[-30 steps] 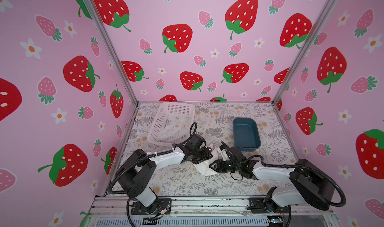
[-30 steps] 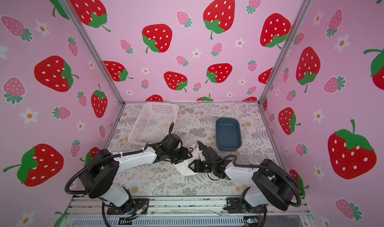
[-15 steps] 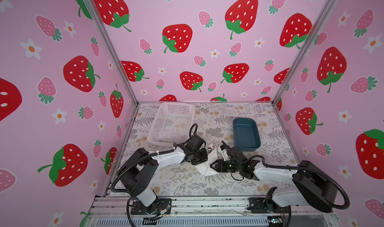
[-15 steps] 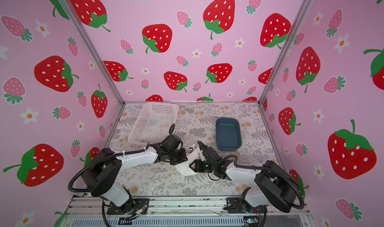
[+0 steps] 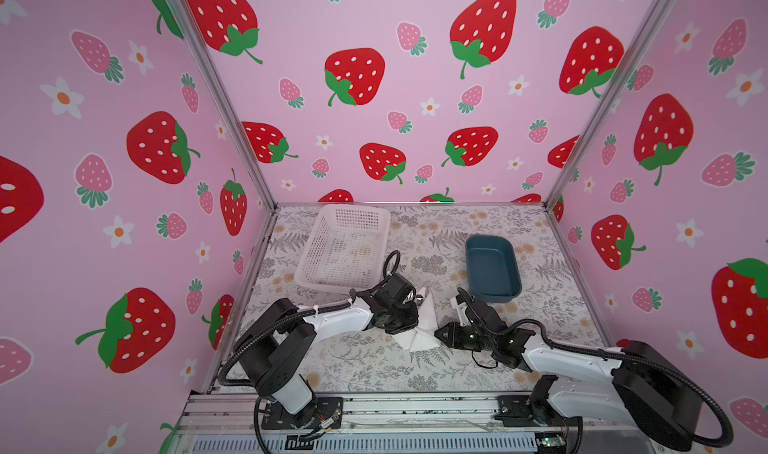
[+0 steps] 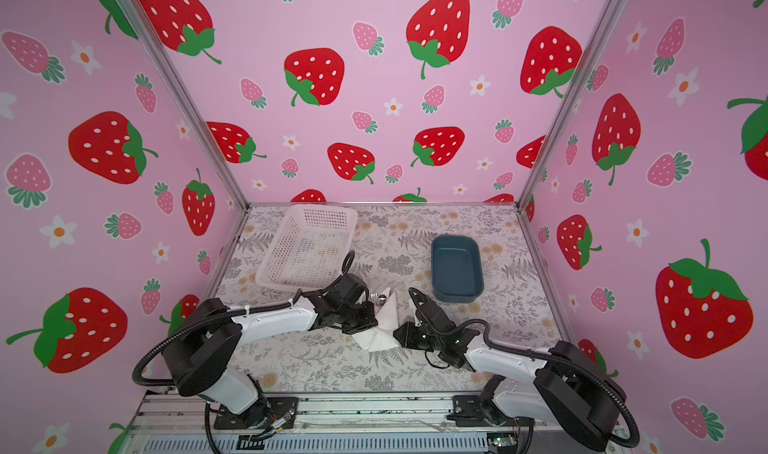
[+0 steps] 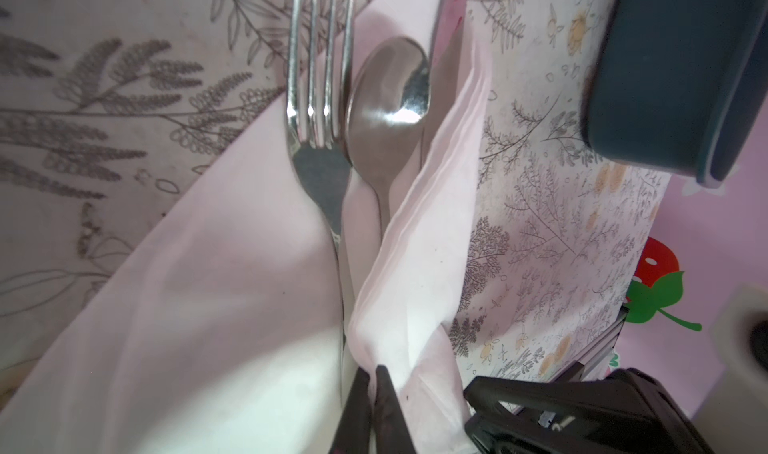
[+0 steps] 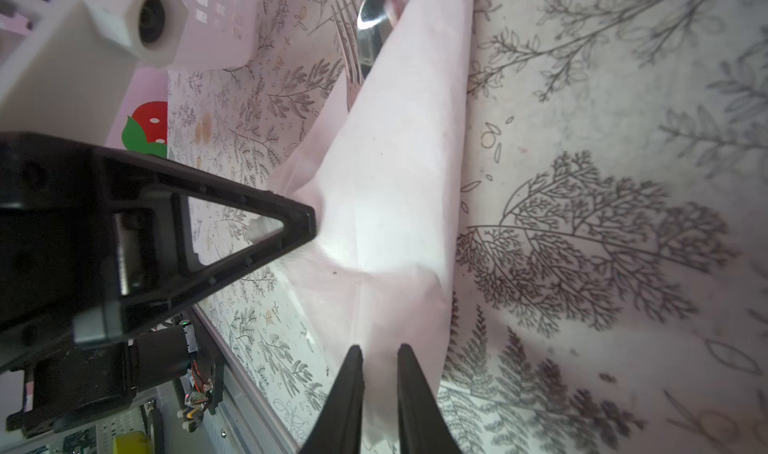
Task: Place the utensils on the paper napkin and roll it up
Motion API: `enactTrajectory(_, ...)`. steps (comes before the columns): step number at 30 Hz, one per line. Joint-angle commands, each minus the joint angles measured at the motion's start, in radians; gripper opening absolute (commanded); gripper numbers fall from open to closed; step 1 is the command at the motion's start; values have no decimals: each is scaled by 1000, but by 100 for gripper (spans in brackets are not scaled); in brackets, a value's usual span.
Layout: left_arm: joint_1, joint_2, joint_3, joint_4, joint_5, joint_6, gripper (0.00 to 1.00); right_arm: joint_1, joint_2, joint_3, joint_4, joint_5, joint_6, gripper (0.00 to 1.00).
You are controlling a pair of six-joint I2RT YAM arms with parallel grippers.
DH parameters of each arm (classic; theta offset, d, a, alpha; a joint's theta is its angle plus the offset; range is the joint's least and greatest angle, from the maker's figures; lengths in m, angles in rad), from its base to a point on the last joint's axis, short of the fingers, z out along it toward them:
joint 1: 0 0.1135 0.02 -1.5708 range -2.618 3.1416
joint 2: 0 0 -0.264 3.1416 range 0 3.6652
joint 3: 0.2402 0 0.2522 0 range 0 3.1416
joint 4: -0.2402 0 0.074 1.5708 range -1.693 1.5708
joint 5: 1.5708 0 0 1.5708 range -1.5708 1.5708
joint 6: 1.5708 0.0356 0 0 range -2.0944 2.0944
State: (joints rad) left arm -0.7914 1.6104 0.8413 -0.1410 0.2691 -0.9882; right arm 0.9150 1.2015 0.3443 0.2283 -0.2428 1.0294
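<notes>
The paper napkin (image 5: 424,325) lies rumpled at the middle front of the table, between both grippers in both top views. The fork (image 7: 320,99) and the spoon (image 7: 386,111) rest side by side on it, and one napkin edge is folded up over the spoon's handle. The heads of the fork (image 8: 349,41) and the spoon (image 8: 374,11) stick out at the napkin's far end. My left gripper (image 7: 376,375) is shut on a raised fold of the napkin (image 7: 208,306). A narrow gap remains between the jaws of my right gripper (image 8: 378,354), with the napkin's (image 8: 395,182) near corner in that gap.
A white perforated basket (image 5: 332,283) stands at the back left, close behind my left wrist. A dark blue tub (image 5: 490,240) sits at the back right, just beyond my right arm. Pink strawberry walls close in three sides of the table.
My left gripper has closed onto the napkin fold. The right gripper's jaws have narrowed around the napkin's near corner. The left arm has barely shifted, while the right arm has moved a little to the right.
</notes>
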Motion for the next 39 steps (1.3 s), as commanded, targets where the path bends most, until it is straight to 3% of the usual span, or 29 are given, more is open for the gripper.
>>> enactTrajectory(1,-3,-18,9,-55,-38,30,7,-3,11,1,26,-29,13,17)
enactTrajectory(25,0,56,89,-111,-61,81,7,2,162,-15,157,-124,23,15)
enactTrajectory(33,1,77,125,-132,-68,106,7,1,47,-34,97,-50,36,17)
enactTrajectory(39,1,92,119,-134,-67,104,7,2,54,-74,143,-93,47,15)
